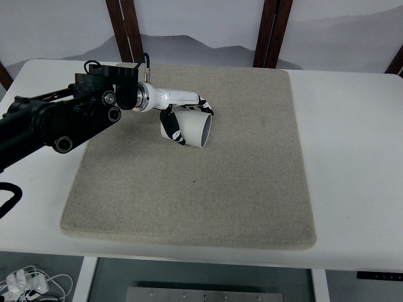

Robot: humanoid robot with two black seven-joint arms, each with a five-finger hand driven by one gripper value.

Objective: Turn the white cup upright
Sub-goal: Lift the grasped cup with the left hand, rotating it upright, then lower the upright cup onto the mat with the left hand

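The white cup (pixel 192 128) lies tilted on its side on the beige mat (pixel 214 189), its open mouth facing lower right. My left hand (pixel 182 116) reaches in from the left on a black arm and has its white and black fingers (pixel 173 129) wrapped around the cup's base end. The thumb lies across the cup's near side. The cup looks slightly lifted or resting at the mat's upper middle; I cannot tell which.
The mat covers most of a white table (pixel 352 157). Dark wooden posts (pixel 271 31) stand behind the far table edge. Cables lie on the floor at the bottom left (pixel 28 283).
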